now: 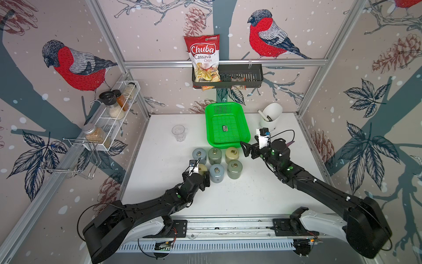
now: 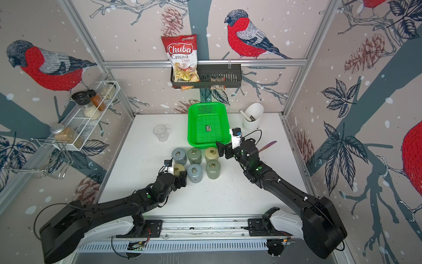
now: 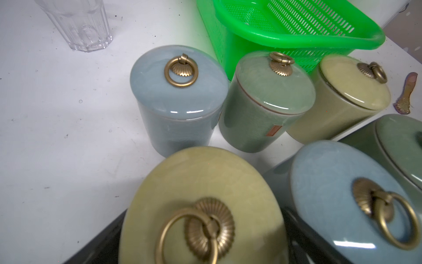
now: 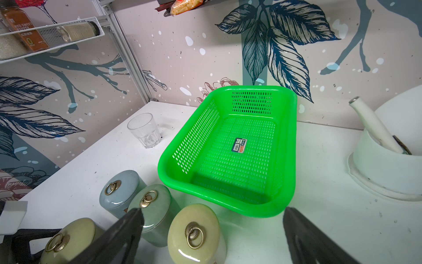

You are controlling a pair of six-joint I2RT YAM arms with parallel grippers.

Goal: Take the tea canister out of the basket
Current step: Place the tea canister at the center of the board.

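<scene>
The green basket (image 1: 208, 134) stands at the back of the white table, and inside it only a small dark label (image 4: 239, 145) shows. In front of it several tea canisters with brass ring lids stand in two rows. My left gripper (image 1: 202, 175) is open around the yellow tea canister (image 3: 201, 187) at the left end of the near row, its black fingers (image 3: 100, 242) at both sides. That canister looks level with its neighbours. My right gripper (image 1: 245, 149) hangs open and empty by the basket's near right corner, above the far-row yellow canister (image 4: 194, 233).
A clear glass (image 1: 178, 133) stands left of the basket. A white utensil holder (image 1: 270, 116) is at the back right, and a pinkish utensil (image 2: 267, 146) lies behind my right arm. A black wall rack (image 1: 242, 76) holds a chips bag; a wire spice shelf (image 1: 114, 114) hangs on the left.
</scene>
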